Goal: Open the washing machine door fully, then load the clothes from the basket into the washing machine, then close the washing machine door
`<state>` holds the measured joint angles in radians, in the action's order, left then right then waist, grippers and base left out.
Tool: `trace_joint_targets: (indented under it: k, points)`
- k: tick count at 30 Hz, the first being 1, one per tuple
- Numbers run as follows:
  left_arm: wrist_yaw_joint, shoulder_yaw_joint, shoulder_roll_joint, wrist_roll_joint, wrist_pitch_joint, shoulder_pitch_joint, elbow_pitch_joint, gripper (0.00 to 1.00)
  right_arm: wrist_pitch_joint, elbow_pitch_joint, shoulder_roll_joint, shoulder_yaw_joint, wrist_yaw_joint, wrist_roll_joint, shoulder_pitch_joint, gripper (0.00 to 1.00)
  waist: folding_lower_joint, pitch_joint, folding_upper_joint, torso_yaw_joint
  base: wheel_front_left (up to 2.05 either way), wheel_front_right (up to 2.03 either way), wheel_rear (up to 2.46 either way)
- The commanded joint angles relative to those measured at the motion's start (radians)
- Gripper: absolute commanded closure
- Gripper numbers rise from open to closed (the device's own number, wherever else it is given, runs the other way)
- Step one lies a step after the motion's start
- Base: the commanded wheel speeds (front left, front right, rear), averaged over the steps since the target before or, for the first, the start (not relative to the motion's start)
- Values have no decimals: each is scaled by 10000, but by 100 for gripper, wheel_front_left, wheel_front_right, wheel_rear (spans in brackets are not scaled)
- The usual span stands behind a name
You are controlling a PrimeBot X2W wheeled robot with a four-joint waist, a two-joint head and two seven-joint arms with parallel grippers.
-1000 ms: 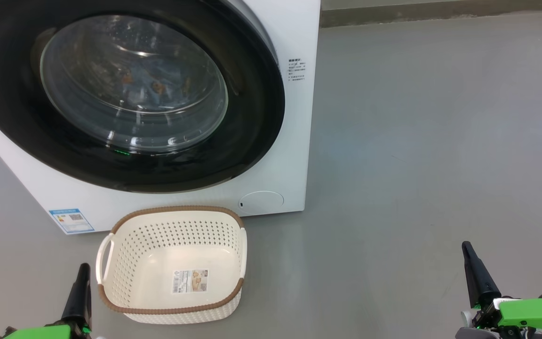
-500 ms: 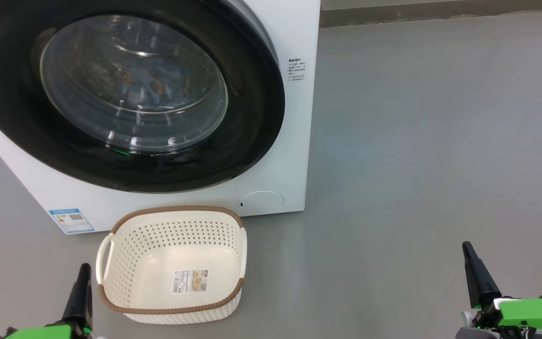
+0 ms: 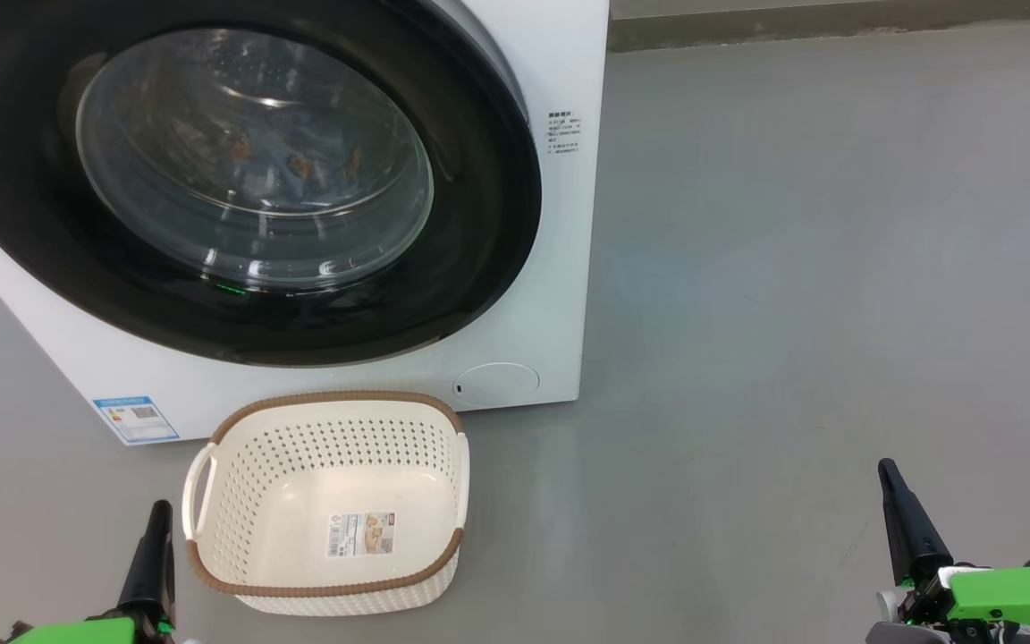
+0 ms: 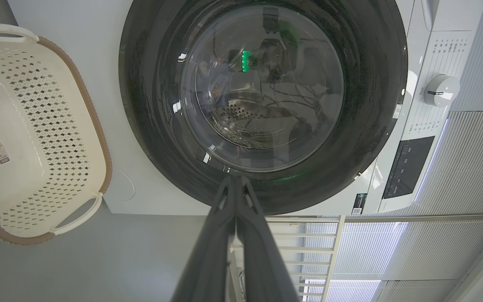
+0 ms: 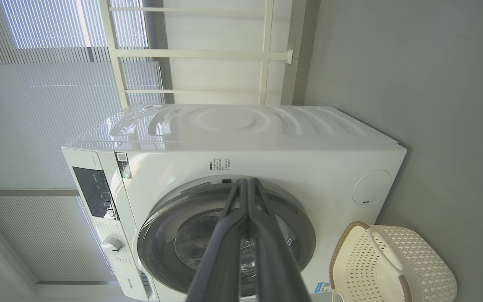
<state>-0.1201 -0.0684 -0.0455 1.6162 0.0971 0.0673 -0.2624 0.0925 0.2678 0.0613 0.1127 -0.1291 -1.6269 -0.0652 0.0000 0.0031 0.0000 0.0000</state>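
Observation:
The white washing machine (image 3: pixel 560 268) fills the upper left of the head view, its round black-ringed door (image 3: pixel 238 179) lying flat against the front. Through the glass I make out pale blue clothes (image 3: pixel 291 156) with orange-brown marks inside the drum. On the floor in front stands the cream basket (image 3: pixel 327 501) with nothing in it but its label sticker. My left gripper (image 3: pixel 157 514) is shut just left of the basket. Far off at the lower right my right gripper (image 3: pixel 886 470) is shut as well. Both wrist views show the fingers (image 4: pixel 235 209) (image 5: pixel 247 218) pressed together, holding nothing.
Grey floor (image 3: pixel 792 268) stretches to the right of the machine up to a skirting at the back wall. The left wrist view shows the control panel (image 4: pixel 407 165) and dial (image 4: pixel 440 90). White rails (image 5: pixel 199 53) and blinds stand behind the machine.

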Motion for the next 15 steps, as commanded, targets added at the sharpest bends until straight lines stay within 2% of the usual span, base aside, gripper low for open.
trace_joint_targets:
  k: [1, 15]
  points:
    - [-105, -361, -119, 1, 86, 399, 175, 100, 61, -240, 23, -170, -16, 33, -410, 100, 0, 0, 0, 0, 0, 0, 0]
    - [-105, -379, -106, -14, 101, 401, 174, 100, 86, -238, 1, -139, -16, 58, -412, 100, 0, 0, 0, 0, 0, 0, 0]
